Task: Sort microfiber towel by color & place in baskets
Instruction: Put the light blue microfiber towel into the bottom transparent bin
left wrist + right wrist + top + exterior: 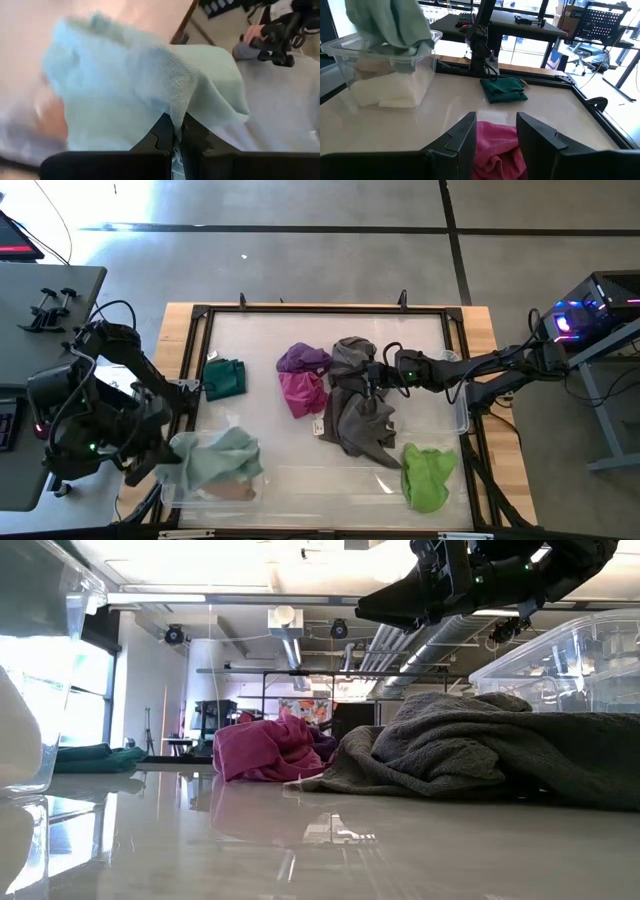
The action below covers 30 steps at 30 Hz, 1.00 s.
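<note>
- Left end effector (176,137) is pinching a fold of the pale blue towel (215,455), fingers clamped together on the cloth, and is holding it over the smaller basket (172,485) at the worktop's (270,350) front left corner.
- White cloth (395,92) is lying in the bottom of that basket, under the hanging pale blue towel.
- Right end effector (496,131) is hanging above the middle of the worktop with its fingers apart and gripping nothing; the magenta towel (302,392) is lying off to its left.
- Purple towel (303,358) is sitting bunched against the magenta one.
- Grey towel (358,418) is spreading in a large heap mid-worktop, partly under the right arm.
- Dark green towel (224,378) is lying folded, left of centre.
- Lime green towel (430,476) is lying crumpled at front right.
- Wider basket (560,665) is standing by the right edge.
</note>
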Motion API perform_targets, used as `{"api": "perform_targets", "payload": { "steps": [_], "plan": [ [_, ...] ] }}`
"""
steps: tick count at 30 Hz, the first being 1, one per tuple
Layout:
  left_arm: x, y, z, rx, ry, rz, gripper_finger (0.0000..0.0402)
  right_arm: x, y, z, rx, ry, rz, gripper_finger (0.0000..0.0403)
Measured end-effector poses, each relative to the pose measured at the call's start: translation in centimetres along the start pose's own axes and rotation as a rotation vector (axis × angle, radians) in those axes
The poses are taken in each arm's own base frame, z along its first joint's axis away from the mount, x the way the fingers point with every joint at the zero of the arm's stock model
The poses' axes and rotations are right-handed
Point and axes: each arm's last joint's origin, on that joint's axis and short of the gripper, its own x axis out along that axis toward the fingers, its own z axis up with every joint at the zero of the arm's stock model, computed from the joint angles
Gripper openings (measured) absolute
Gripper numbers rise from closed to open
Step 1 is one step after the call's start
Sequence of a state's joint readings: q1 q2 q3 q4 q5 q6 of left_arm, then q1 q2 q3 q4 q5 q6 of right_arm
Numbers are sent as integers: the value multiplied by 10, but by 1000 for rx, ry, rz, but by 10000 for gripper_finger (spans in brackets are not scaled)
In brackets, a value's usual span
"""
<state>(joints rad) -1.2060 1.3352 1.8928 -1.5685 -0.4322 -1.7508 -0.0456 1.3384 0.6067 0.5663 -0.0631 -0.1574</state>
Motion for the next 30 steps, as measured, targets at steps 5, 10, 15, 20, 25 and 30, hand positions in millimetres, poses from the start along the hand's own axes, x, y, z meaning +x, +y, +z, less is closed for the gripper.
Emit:
{"api": "perform_targets", "payload": {
  "steps": [5,10,15,20,25,30],
  "plan": [
    [-9,6,4,-115,48,-16,3,0,0,0,0,0,0,135],
    [-18,13,14,-84,-10,-55,3,0,0,0,0,0,0,135],
    [-9,23,20,-12,-58,-7,3,0,0,0,0,0,0,135],
    [5,31,13,-48,49,70,3,0,0,0,0,0,0,135],
    [4,30,-2,-156,119,83,3,0,0,0,-1,0,0,135],
    [1,31,-10,-269,117,75,3,0,0,0,-4,0,0,135]
  ]
}}
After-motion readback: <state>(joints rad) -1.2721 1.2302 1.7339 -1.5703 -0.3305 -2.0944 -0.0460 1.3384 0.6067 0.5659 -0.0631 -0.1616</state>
